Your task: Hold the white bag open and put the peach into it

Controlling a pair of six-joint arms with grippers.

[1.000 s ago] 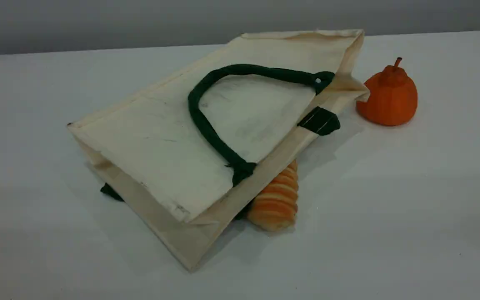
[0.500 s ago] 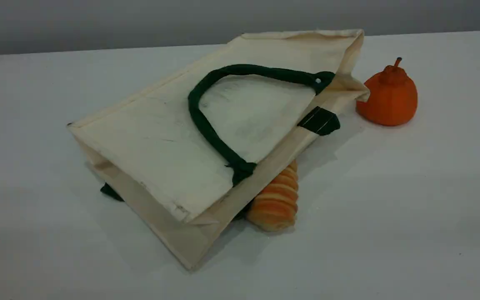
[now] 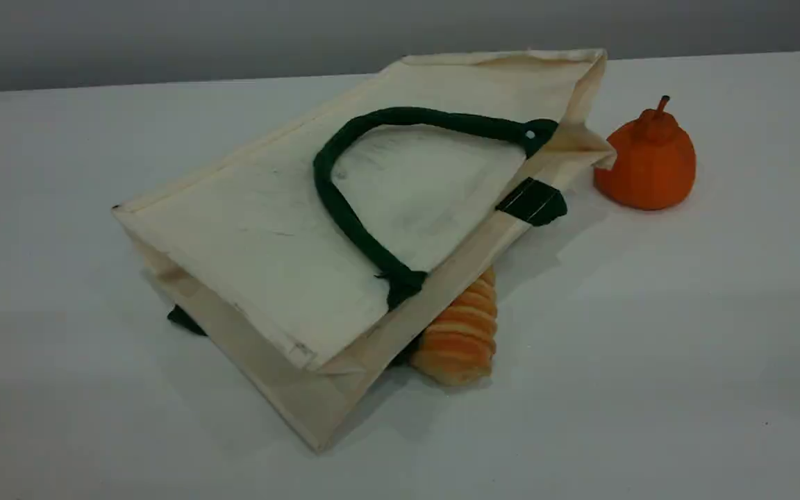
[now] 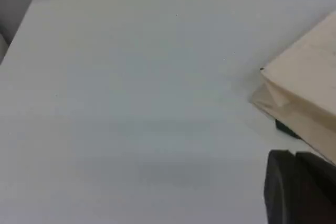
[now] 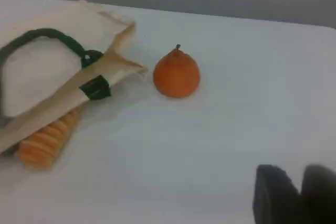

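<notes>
Two arms, neither showing in the scene view; only the gripper tips show, in the wrist views.

Desk: pale, plain surface; it carries everything below.

White bag: lies flat on its side at mid-desk, collapsed, its broad face up. The rim with the handle fixings runs along its right-hand edge, slanting from the far right corner down to the near corner. It is not held by either gripper.

Rope handle: dark green, lies in an arch on the bag's upper face, both ends at the rim. A second scrap of dark green pokes out from under the bag's left near edge.

Bread roll: ridged, orange-tan, just beside the bag's rim at the near side, its upper end tucked under the cloth.

Orange fruit: stemmed, upright, close by the bag's far right corner; I cannot tell whether the cloth touches it.

Green tab: folded over the rim between the two handle ends.

Left gripper: dark, blurred tip over bare desk, near the bag's left corner. Nothing is in its grasp; how wide the jaws stand I cannot tell.

Right gripper: two dark blurred lumps close together over bare desk, well apart from fruit and bag. It holds nothing; jaw width cannot be told.
</notes>
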